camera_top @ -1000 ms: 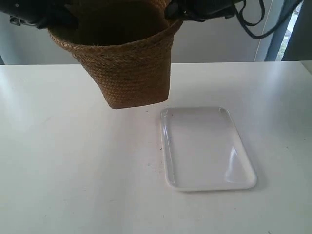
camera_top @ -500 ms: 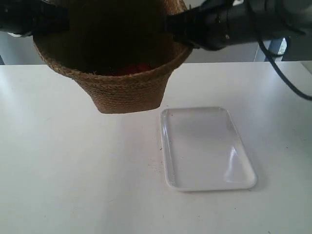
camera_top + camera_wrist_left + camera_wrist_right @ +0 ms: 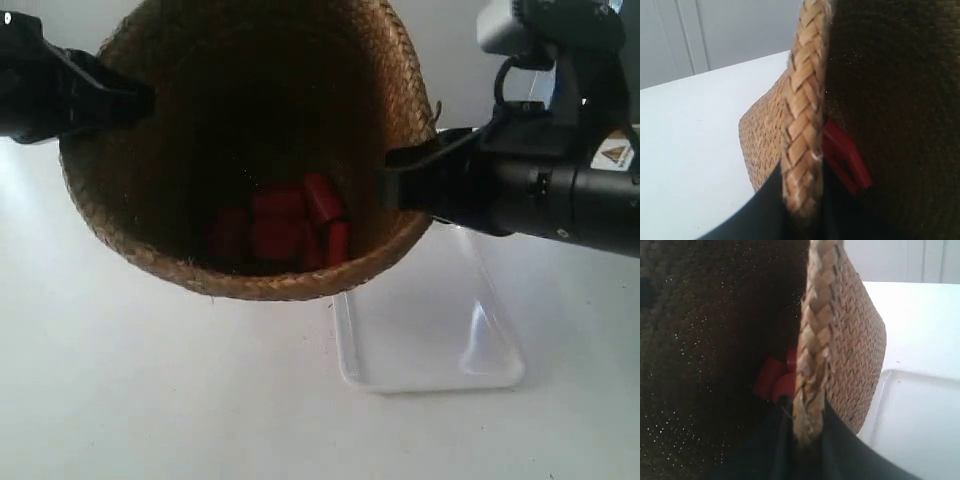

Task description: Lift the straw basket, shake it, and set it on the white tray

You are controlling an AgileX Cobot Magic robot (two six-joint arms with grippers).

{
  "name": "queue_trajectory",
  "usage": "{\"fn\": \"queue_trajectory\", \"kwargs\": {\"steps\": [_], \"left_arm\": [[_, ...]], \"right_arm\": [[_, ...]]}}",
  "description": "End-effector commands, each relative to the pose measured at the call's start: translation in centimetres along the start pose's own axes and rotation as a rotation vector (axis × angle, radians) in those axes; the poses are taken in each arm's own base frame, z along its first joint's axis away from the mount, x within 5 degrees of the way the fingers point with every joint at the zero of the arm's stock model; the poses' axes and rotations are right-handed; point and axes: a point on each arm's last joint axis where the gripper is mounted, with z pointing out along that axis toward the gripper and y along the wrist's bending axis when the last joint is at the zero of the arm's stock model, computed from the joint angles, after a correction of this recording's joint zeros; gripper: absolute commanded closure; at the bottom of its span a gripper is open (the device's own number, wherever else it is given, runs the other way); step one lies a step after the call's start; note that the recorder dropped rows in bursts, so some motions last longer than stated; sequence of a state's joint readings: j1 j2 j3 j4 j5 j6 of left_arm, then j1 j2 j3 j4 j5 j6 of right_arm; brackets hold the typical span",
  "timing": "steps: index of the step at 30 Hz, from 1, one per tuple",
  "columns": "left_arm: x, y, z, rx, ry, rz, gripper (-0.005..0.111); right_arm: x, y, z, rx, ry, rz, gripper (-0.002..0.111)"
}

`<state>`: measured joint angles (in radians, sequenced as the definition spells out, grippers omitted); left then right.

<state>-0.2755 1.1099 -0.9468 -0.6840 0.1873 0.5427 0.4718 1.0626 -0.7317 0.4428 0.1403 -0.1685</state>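
The straw basket hangs in the air, tipped so its dark mouth faces the exterior camera. Several red blocks lie inside at the bottom. The left gripper is shut on the braided rim, one finger inside and one outside. The right gripper pinches the opposite rim the same way. In the exterior view the arm at the left and the arm at the right hold the basket between them. The white tray lies on the table below, partly hidden by the basket and the arm.
A white table spreads under everything. A pale wall with panelling stands behind it. Black cables run by the arm at the exterior view's right.
The basket has tipped forward and come toward the exterior camera, so its interior and red blocks now show. The right arm has dropped lower with it and now covers part of the tray.
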Motion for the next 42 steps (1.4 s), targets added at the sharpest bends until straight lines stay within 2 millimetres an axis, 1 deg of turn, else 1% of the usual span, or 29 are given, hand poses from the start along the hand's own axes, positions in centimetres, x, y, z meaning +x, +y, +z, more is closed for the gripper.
{"fn": "queue_trajectory", "kwargs": {"steps": [1, 2, 5, 7, 10, 13, 16, 18, 20, 21, 22, 23, 24, 26, 27, 28, 29, 30, 31, 33, 34, 35, 36, 37, 38, 39, 40, 41, 42], "left_arm": [[0.8, -0.9, -2.6, -0.031, -0.097, 0.071, 0.107], [1.3, -1.0, -3.3, -0.032, -0.107, 0.073, 0.107], [2.8, -1.2, -4.7, -0.039, -0.119, 0.073, 0.107], [3.6, -0.9, -4.6, -0.062, -0.121, 0.065, 0.107], [3.9, -0.6, -4.2, -0.084, -0.121, 0.055, 0.107], [3.8, -0.3, -3.7, -0.107, -0.136, 0.012, 0.107], [3.8, -0.3, -3.4, -0.091, -0.129, -0.104, 0.107], [3.1, -1.2, -4.3, -0.025, -0.115, -0.105, 0.107], [2.4, -2.3, -5.9, 0.046, -0.115, -0.058, 0.107], [2.2, -2.7, -6.5, 0.070, -0.124, -0.032, 0.107], [2.3, -3.0, -6.9, 0.079, -0.134, -0.009, 0.107], [2.6, -2.9, -6.7, 0.068, -0.136, 0.014, 0.107], [3.3, -2.4, -5.9, 0.028, -0.136, 0.016, 0.107], [4.7, -0.7, -3.7, -0.094, -0.145, -0.025, 0.107], [4.9, -0.2, -2.9, -0.134, -0.152, -0.056, 0.107], [4.7, -0.1, -2.7, -0.139, -0.156, -0.070, 0.107], [4.2, -0.4, -2.8, -0.115, -0.154, -0.067, 0.107], [3.5, -1.1, -3.5, -0.065, -0.149, -0.043, 0.107], [2.7, -2.0, -4.6, -0.006, -0.148, 0.006, 0.107], [1.7, -3.3, -6.8, 0.070, -0.167, 0.084, 0.107], [1.5, -3.6, -7.6, 0.085, -0.182, 0.102, 0.107], [1.6, -3.5, -7.6, 0.076, -0.193, 0.103, 0.107], [2.0, -3.1, -7.0, 0.041, -0.200, 0.094, 0.107], [2.7, -2.4, -5.8, -0.012, -0.199, 0.078, 0.107], [3.3, -1.7, -4.6, -0.064, -0.198, 0.067, 0.107], [3.9, -1.1, -3.3, -0.099, -0.178, 0.055, 0.107], [3.8, -1.2, -3.2, -0.090, -0.167, 0.053, 0.107], [3.5, -1.7, -3.5, -0.046, -0.150, 0.065, 0.107], [2.6, -2.8, -4.8, 0.031, -0.133, 0.106, 0.107]], "right_arm": [[0.4, 0.0, -2.3, -0.004, -0.090, -0.027, 0.108], [1.0, -0.1, -2.9, -0.010, -0.077, 0.001, 0.108], [2.3, -0.4, -3.3, -0.004, -0.059, -0.006, 0.108], [2.1, -0.6, -3.2, 0.008, -0.107, -0.007, 0.108], [1.4, -0.9, -2.5, 0.032, -0.189, 0.000, 0.108], [1.6, -1.1, -1.6, 0.047, -0.187, -0.019, 0.108], [1.7, -1.1, -1.3, 0.046, -0.164, -0.050, 0.108], [0.8, -0.3, -2.5, 0.004, -0.153, -0.003, 0.108], [-0.6, 1.0, -4.6, -0.059, -0.192, -0.006, 0.108], [-1.0, 1.4, -5.7, -0.084, -0.220, -0.010, 0.108], [-1.2, 1.6, -6.2, -0.099, -0.240, -0.012, 0.108], [-0.8, 1.6, -6.1, -0.100, -0.242, -0.029, 0.108], [-0.2, 1.3, -5.4, -0.081, -0.228, -0.069, 0.108], [1.6, 0.0, -2.6, -0.006, -0.208, -0.108, 0.108], [2.0, -0.5, -1.6, 0.024, -0.214, -0.129, 0.108], [2.3, -0.8, -0.5, 0.042, -0.190, -0.135, 0.108], [2.0, -0.6, -0.4, 0.035, -0.174, -0.107, 0.108], [1.4, -0.1, -0.7, 0.008, -0.155, -0.059, 0.108], [0.7, 0.9, -1.7, -0.042, -0.117, -0.027, 0.108], [-0.6, 2.3, -3.6, -0.111, -0.133, -0.025, 0.108], [-1.0, 2.8, -4.3, -0.137, -0.169, -0.039, 0.108], [-1.0, 2.9, -4.5, -0.141, -0.200, -0.074, 0.108], [-0.8, 2.7, -4.1, -0.126, -0.243, -0.104, 0.108], [0.4, 2.1, -2.4, -0.087, -0.245, -0.133, 0.108], [0.9, 1.5, -1.2, -0.052, -0.257, -0.150, 0.108], [1.6, 1.0, 0.2, -0.019, -0.225, -0.166, 0.108], [1.9, 0.8, 0.9, -0.013, -0.177, -0.135, 0.108], [1.5, 1.2, 0.7, -0.034, -0.144, -0.068, 0.108], [0.6, 2.1, -0.3, -0.079, -0.113, -0.034, 0.108]]}}
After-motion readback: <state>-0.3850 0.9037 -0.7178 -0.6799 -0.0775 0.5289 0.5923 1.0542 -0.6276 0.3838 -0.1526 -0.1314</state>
